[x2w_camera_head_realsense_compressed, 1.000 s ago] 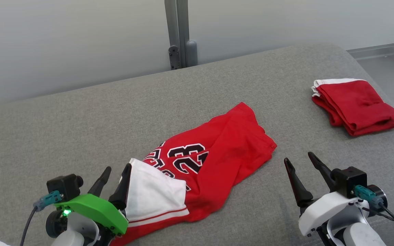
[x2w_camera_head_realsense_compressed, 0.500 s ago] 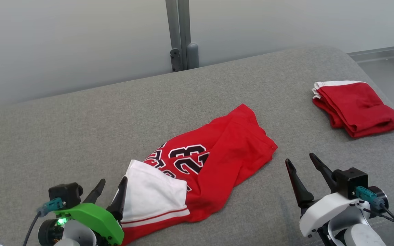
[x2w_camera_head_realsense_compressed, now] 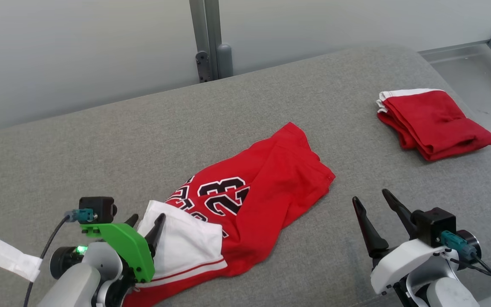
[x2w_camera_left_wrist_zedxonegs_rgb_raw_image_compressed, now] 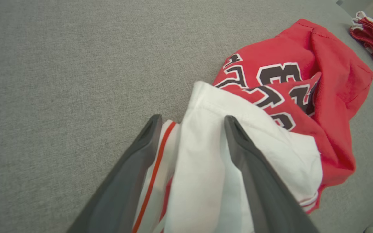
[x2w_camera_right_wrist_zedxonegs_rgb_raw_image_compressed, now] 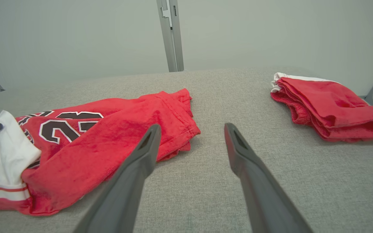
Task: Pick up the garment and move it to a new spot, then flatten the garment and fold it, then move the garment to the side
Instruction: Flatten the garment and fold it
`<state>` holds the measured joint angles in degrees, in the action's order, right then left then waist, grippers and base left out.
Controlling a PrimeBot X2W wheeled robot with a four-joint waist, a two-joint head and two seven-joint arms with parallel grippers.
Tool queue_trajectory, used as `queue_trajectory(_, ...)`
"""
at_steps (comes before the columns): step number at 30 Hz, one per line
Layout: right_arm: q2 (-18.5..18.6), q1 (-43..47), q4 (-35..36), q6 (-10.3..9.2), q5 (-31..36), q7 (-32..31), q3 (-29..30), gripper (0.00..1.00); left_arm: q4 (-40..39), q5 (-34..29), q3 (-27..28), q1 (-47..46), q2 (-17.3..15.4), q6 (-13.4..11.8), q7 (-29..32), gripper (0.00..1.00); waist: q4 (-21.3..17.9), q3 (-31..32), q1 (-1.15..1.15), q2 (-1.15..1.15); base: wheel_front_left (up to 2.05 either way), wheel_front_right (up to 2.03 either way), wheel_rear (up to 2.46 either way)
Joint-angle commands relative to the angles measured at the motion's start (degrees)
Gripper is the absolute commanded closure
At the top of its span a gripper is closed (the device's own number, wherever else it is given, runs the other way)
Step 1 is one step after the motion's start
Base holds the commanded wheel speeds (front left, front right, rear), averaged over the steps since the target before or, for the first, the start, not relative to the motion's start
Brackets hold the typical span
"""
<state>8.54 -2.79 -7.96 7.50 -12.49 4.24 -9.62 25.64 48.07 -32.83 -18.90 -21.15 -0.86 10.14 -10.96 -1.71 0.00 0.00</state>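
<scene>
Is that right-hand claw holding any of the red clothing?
No, the right gripper stands open over the grey surface, nothing between its fingers, beside the jersey.

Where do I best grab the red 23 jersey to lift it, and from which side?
Take the jersey by its white panel, the bunched end nearest the robot, coming in from the near left with the left gripper, whose open jaws straddle that fold. The fabric there looks raised off the grey cushion; the red far corner lies flatter.
</scene>
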Motion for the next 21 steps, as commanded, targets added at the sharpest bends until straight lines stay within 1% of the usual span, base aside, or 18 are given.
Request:
queue_trajectory(1, 0.15, -0.61, 0.04, -0.03, -0.11, 0.32, 0.18, 0.0, 0.25, 0.77, 0.05, -1.34, 0.21, 0.49, 0.4, 0.0, -0.51, -0.44, 0.0, 0.0, 0.0, 0.0, 0.0)
queue_trajectory(8, 0.0, -0.28, -0.2, -0.03, 0.07, 0.49, 0.58, 0.0, 0.84, 1.7, -0.41, -2.34, 0.66, 2.34, 1.49, 0.0, -0.71, -0.51, 0.0, 0.0, 0.0, 0.0, 0.0)
queue_trajectory(14, -0.28, -0.38, -0.24, -0.03, 0.41, 0.42, 0.53, 0.0, 0.83, 1.55, -0.71, -1.88, 0.88, 2.52, 0.61, 0.0, -0.24, -0.28, 0.0, 0.0, 0.0, 0.0, 0.0)
queue_trajectory(15, -0.3, -0.4, -0.24, -0.03, 0.43, 0.39, 0.51, 0.0, 0.84, 1.61, -0.78, -1.7, 0.87, 2.59, 0.62, 0.08, -0.15, -0.25, 0.0, 0.0, 0.0, 0.0, 0.0)
queue_trajectory(17, -0.28, -0.42, -0.25, -0.03, 0.4, 0.34, 0.45, 0.0, 0.95, 1.96, -0.89, -1.35, 0.87, 2.85, 0.8, 0.48, 0.0, -0.15, 0.0, 0.0, 0.0, 0.0, 0.0)
queue_trajectory(18, -0.24, -0.41, -0.28, -0.03, 0.37, 0.34, 0.44, 0.0, 0.85, 1.95, -0.85, -1.31, 0.87, 2.87, 0.4, 0.62, 0.07, -0.09, 0.0, 0.0, 0.0, 0.0, 0.0)
queue_trajectory(19, -0.19, -0.4, -0.3, -0.03, 0.35, 0.35, 0.43, 0.0, 0.81, 2.01, -0.78, -1.22, 0.93, 2.94, 0.21, 0.87, 0.14, -0.04, 0.0, 0.0, 0.0, 0.0, 0.0)
queue_trajectory(20, -0.14, -0.37, -0.3, -0.03, 0.3, 0.36, 0.41, 0.0, 0.78, 1.97, -0.82, -1.17, 0.96, 3.09, -0.16, 1.0, 0.2, 0.0, 0.0, 0.0, 0.0, 0.0, 0.0)
queue_trajectory(21, -0.07, -0.38, -0.29, -0.03, 0.26, 0.34, 0.36, 0.0, 0.74, 1.89, -0.88, -1.15, 0.99, 3.32, -0.34, 1.0, 0.26, 0.03, 0.0, 0.0, 0.0, 0.0, 0.0)
